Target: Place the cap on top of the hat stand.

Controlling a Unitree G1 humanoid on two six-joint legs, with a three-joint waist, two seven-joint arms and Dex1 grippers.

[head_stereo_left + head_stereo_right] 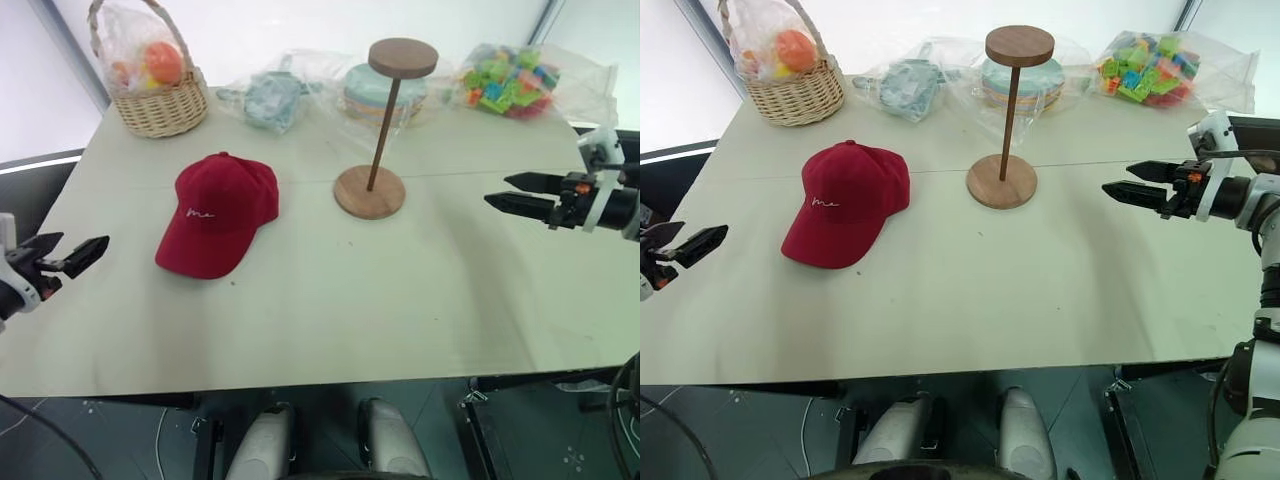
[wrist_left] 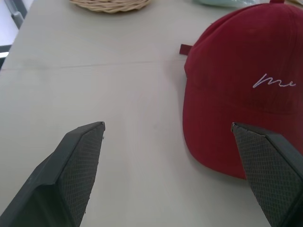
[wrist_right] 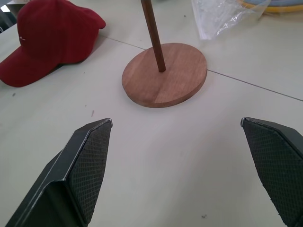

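Observation:
The dark red cap [image 1: 217,212] lies flat on the table left of centre, its brim toward the front edge and white script on its front. To its right stands the brown wooden hat stand [image 1: 378,128], upright, with a round base and a bare disc on top. At the table's left edge my left gripper [image 1: 72,250] hovers open, pointing toward the cap [image 2: 241,90] with nothing between its fingers. My right gripper [image 1: 505,192] is open too, over the table's right side, aimed at the stand's base [image 3: 164,74] and apart from it.
Along the back of the table [image 1: 330,300] sit a wicker basket [image 1: 152,78] with bagged toys, a bagged teal item [image 1: 272,98], bagged plates [image 1: 385,95] behind the stand, and a bag of coloured blocks [image 1: 512,82].

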